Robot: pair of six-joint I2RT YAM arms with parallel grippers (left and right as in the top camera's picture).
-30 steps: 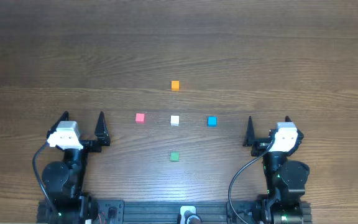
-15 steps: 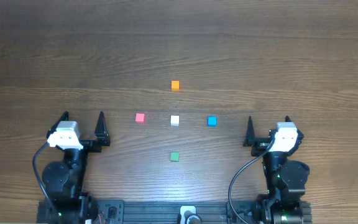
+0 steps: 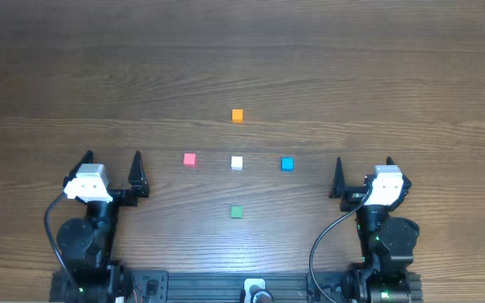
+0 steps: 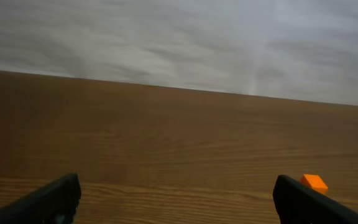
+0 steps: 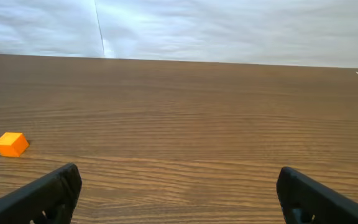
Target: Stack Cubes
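Wooden surface (image 3: pixel 394 67) carries five cubes, all apart, lying between the two claws. The pink cube (image 3: pixel 189 158), white cube (image 3: pixel 237 162) and blue cube (image 3: pixel 287 163) sit in a row. The orange cube (image 3: pixel 237 115) lies farther out and the green cube (image 3: pixel 236 212) nearer the bases (each on its own). The left claw (image 3: pixel 113 160) gapes wide and empty, near the pink cube. The right claw (image 3: pixel 363 164) is likewise spread and empty, near the blue cube.

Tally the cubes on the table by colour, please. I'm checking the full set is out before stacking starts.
Orange cube: 1
Pink cube: 1
White cube: 1
Blue cube: 1
Green cube: 1
Total: 5 cubes, none stacked yet.
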